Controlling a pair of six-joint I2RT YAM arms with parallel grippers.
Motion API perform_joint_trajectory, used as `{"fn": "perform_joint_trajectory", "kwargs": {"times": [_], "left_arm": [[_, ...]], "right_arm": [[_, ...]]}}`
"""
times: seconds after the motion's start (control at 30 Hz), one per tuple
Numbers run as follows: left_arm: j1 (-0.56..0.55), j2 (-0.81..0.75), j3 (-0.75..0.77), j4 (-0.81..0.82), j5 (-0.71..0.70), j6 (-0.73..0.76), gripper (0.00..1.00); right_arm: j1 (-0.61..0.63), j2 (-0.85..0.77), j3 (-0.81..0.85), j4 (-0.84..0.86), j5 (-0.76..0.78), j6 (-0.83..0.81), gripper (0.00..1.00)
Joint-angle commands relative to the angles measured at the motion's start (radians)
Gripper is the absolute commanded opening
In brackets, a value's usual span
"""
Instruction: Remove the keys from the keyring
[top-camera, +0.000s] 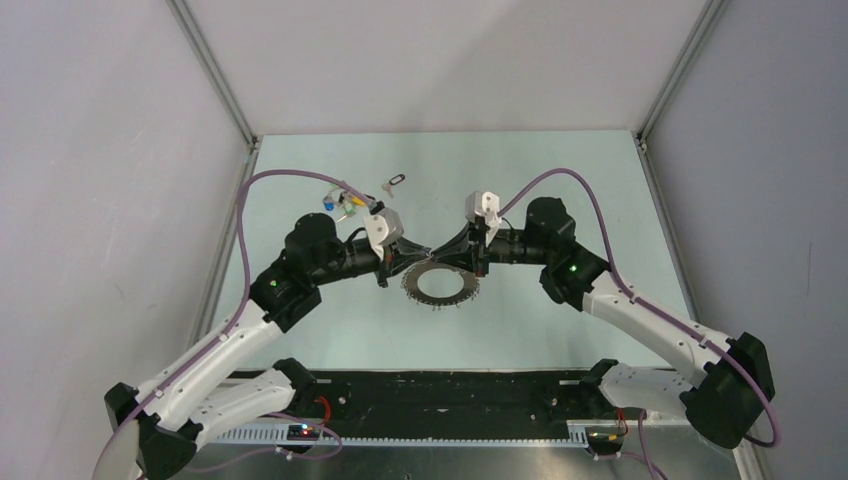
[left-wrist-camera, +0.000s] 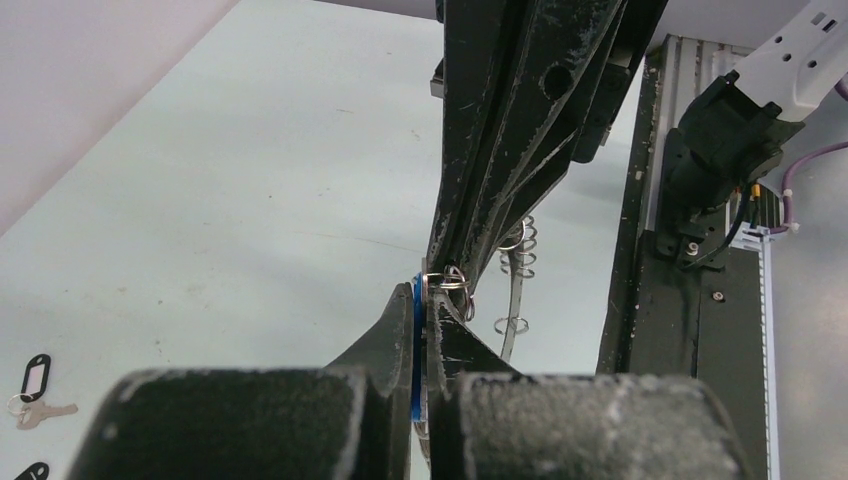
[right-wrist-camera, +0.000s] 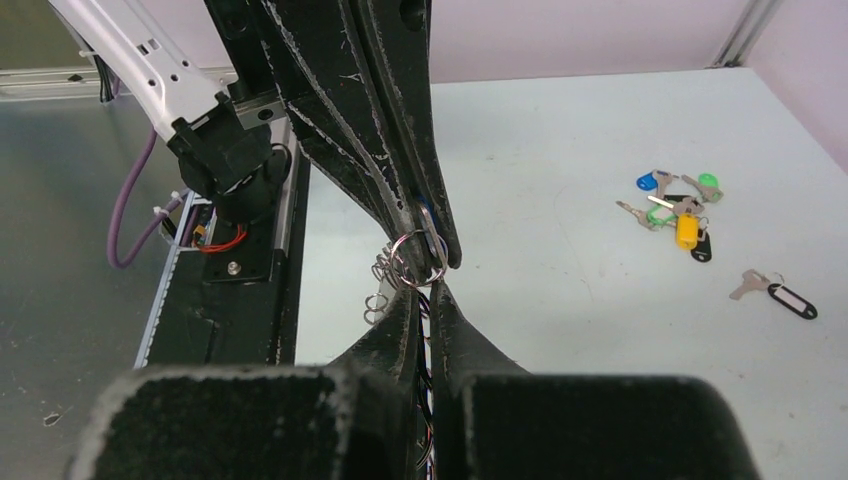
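Note:
The keyring (top-camera: 462, 296) hangs in the air as a flat hoop fringed with small silver keys (top-camera: 412, 288). Both grippers meet tip to tip over its far rim. My left gripper (top-camera: 424, 254) (left-wrist-camera: 422, 290) is shut on a blue-headed key (left-wrist-camera: 414, 330) whose small split ring (left-wrist-camera: 446, 282) shows at the fingertips. Facing it, my right gripper (top-camera: 440, 254) (right-wrist-camera: 428, 290) is shut, its tips pinching the small split ring (right-wrist-camera: 418, 258). The hoop shows edge-on behind the jaws (left-wrist-camera: 514, 290) (right-wrist-camera: 384, 272).
A cluster of loose keys with blue, green and yellow tags (top-camera: 345, 204) (right-wrist-camera: 676, 206) lies at the back left. A single key with a black tag (top-camera: 395, 183) (right-wrist-camera: 776, 293) sits beside it. Another black-tagged key (left-wrist-camera: 35, 392) shows lower left. A black rail (top-camera: 430, 400) runs along the near edge.

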Motion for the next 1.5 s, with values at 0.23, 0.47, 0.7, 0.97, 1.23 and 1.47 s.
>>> {"fn": "perform_joint_trajectory", "kwargs": {"times": [0.23, 0.47, 0.7, 0.97, 1.23, 1.47], "left_arm": [[0.025, -0.025, 0.034, 0.068, -0.152, 0.013, 0.0], [0.025, -0.021, 0.034, 0.068, -0.158, 0.01, 0.0], [0.025, -0.025, 0.032, 0.067, -0.14, 0.014, 0.0], [0.021, -0.029, 0.015, 0.067, -0.179, 0.063, 0.0], [-0.043, -0.036, -0.014, 0.066, -0.269, 0.158, 0.0], [-0.06, -0.058, -0.016, 0.065, -0.315, 0.196, 0.0]], "right_arm": [[-0.052, -0.073, -0.009, 0.163, -0.117, 0.208, 0.0], [-0.072, -0.097, -0.04, 0.241, -0.121, 0.276, 0.0], [-0.1, -0.107, -0.065, 0.354, -0.072, 0.406, 0.0], [-0.063, -0.05, -0.191, 0.766, 0.213, 0.784, 0.0], [0.089, 0.034, -0.288, 1.084, 0.677, 0.871, 0.0], [0.114, 0.019, -0.299, 0.983, 0.684, 0.688, 0.11]]}}
